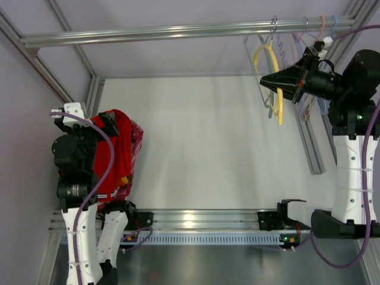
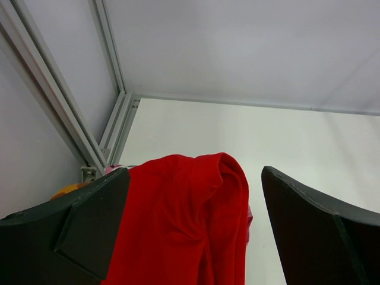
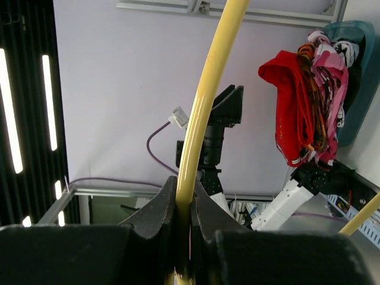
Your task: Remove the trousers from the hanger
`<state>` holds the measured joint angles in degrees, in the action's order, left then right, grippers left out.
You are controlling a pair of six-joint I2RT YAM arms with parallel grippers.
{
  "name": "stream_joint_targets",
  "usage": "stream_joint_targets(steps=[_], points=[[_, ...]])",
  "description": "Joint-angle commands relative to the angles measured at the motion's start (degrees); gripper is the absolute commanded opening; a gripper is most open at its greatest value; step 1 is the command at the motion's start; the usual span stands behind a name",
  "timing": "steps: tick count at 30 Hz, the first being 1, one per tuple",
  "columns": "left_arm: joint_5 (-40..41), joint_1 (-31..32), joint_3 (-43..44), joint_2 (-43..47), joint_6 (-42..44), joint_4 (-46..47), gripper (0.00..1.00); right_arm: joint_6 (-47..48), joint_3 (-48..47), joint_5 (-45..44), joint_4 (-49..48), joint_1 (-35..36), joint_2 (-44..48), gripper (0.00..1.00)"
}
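"Your left gripper (image 2: 195, 178) looms nearest, jaws spread wide, holding nothing. The trousers (image 2: 178, 231) lie heaped just beneath, between them."

"Where's the hanger (image 3: 205, 89)?"

"Up at the rail (image 1: 178, 29), well apart to the right. Your right gripper (image 3: 184, 202) is clamped on its yellow rod; nothing red hangs from it."

"Which way do the trousers run?"

"Seen from above, their length runs far to near alongside your left arm (image 1: 74, 157), so that arm is much the nearer. I judge they're already off; you likely need only draw clear."
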<state>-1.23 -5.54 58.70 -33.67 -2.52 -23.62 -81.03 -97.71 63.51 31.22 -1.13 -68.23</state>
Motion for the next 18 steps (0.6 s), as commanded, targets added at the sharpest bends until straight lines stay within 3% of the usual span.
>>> stream_joint_targets(steps=[1,7,18], points=[[0.18,0.0,0.28,-0.43,-1.43,1.2,0.98,1.93,-5.72,-0.13,-1.34,0.69,3.19,0.0],[0.53,0.0,0.1,0.01,-1.7,1.2,0.98,4.31,-6.27,-1.19,-1.08,0.69,3.28,0.0],[0.62,0.0,0.1,-0.43,-1.34,1.2,0.98,-2.99,1.03,1.27,-6.96,0.69,0.82,0.0]])
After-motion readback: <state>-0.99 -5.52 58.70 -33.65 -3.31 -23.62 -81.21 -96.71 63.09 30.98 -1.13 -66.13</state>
